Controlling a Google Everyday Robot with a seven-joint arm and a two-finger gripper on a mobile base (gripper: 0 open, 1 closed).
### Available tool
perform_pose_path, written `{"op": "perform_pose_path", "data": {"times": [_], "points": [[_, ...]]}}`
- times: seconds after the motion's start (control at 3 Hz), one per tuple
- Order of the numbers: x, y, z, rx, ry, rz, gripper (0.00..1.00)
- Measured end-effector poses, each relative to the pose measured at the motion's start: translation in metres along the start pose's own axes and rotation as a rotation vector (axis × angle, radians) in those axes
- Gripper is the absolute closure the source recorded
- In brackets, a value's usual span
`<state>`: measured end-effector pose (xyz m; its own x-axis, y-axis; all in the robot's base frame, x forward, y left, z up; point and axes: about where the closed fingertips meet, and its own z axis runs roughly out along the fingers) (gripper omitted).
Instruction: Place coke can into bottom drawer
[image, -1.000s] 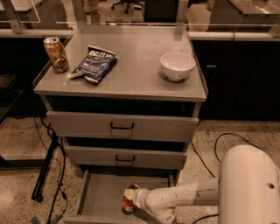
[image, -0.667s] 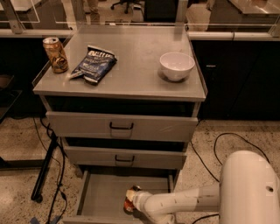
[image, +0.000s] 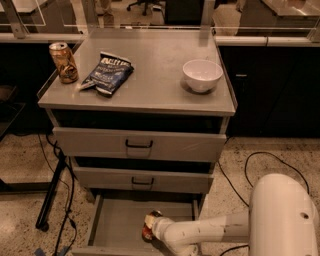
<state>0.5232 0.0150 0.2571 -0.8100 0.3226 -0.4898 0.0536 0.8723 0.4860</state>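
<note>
The bottom drawer is pulled out at the foot of the grey cabinet, a wide flat tray with low sides. The coke can, red with a silver top, sits inside the drawer toward its right half, mostly covered by my hand. My gripper reaches in from the right on the white arm and is wrapped around the can low in the drawer.
The two upper drawers with black handles are closed. On the cabinet top stand a gold-brown can, a dark blue chip bag and a white bowl. Black cables and a stand leg lie on the floor left of the cabinet.
The arm has lowered slightly and moved the can a little to the right in the drawer. Everything on the cabinet top stays as it was.
</note>
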Motion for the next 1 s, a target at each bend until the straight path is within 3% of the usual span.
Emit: {"op": "perform_pose_path", "data": {"times": [0.33, 1.0], "points": [[0.0, 0.0, 0.001, 0.0, 0.003, -0.002, 1.0], [0.012, 0.017, 0.042, -0.013, 0.144, -0.067, 1.0]]}}
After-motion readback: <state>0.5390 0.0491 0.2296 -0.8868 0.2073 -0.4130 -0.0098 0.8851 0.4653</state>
